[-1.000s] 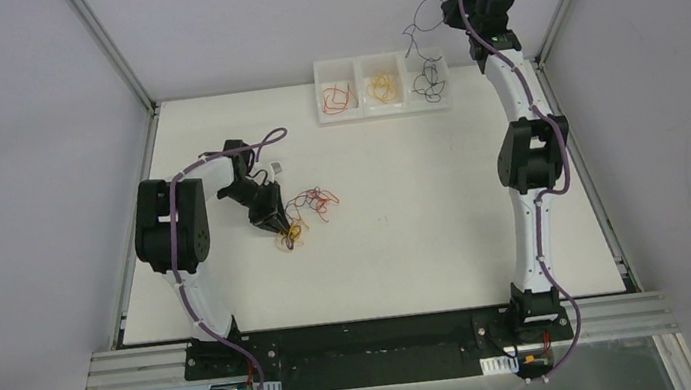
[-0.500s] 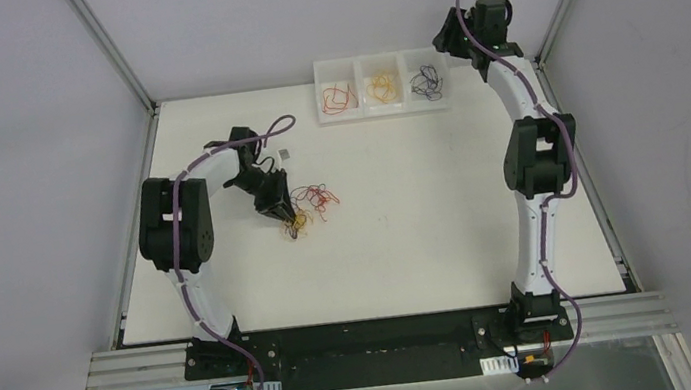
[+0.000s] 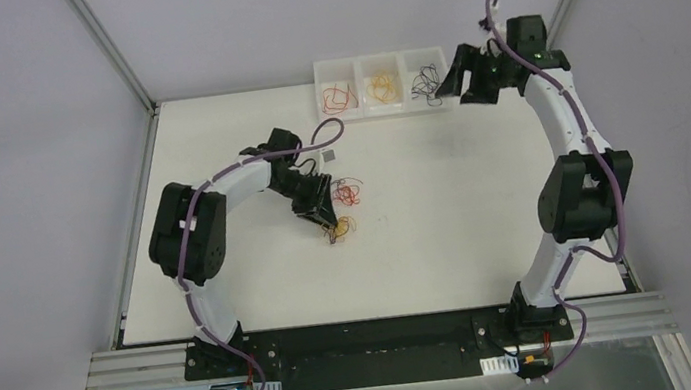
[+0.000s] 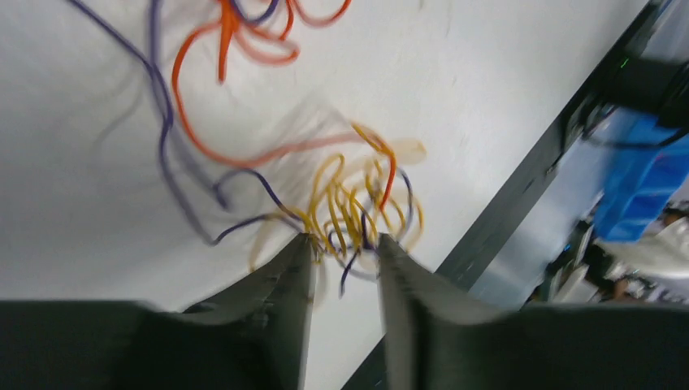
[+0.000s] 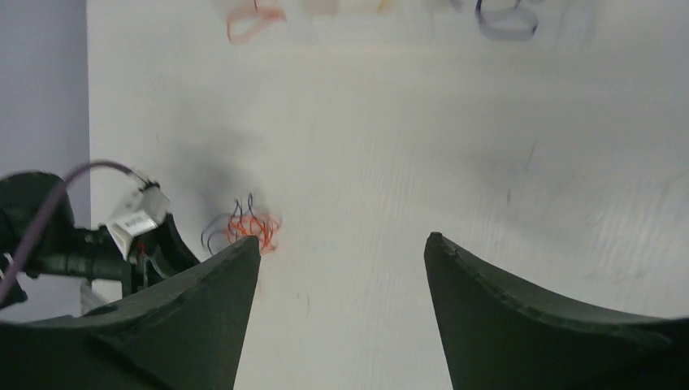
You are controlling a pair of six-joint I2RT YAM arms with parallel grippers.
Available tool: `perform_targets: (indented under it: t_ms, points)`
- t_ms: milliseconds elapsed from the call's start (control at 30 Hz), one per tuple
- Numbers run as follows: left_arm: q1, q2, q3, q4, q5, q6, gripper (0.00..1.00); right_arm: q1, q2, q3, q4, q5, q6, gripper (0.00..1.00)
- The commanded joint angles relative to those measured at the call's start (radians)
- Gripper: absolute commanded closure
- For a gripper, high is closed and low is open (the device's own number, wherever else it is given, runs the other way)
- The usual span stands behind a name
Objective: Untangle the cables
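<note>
Our left gripper brackets the tangle, probably to anchor it; whether it pinches, we cannot tell. Our right gripper gapes, empty.

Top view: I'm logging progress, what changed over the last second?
The right gripper let the dark cable drop into the right bin, opened and swung down beside it. The tangle moved rightward with the left gripper. The red cable and yellow cable stayed binned.

My two arms are white links joined by black housings. A purple cable runs along each, and my fingers are dark, matte wedges.
</note>
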Motion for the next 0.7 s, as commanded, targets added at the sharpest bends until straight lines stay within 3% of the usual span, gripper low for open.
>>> perform_targets:
  t_ms: [0, 67, 267, 500, 667]
  points:
    - [0.069, -0.146, -0.142, -0.018, 0.039, 0.096, 0.49, 0.034, -0.010, -0.162, -0.264, -0.176, -0.106, 0.23]
    - [0.129, -0.194, -0.175, -0.021, 0.052, 0.085, 0.35, 0.069, -0.010, -0.210, -0.298, -0.200, -0.122, 0.25]
    - [0.299, -0.270, -0.173, -0.019, 0.067, 0.070, 0.36, 0.190, -0.006, -0.327, -0.220, -0.218, -0.054, 0.30]
    - [0.296, -0.182, -0.108, 0.037, 0.084, 0.063, 0.41, 0.362, 0.057, -0.383, 0.010, -0.175, 0.096, 0.33]
    - [0.197, -0.140, -0.006, 0.088, 0.090, 0.123, 0.45, 0.448, 0.130, -0.365, 0.098, -0.160, 0.160, 0.36]
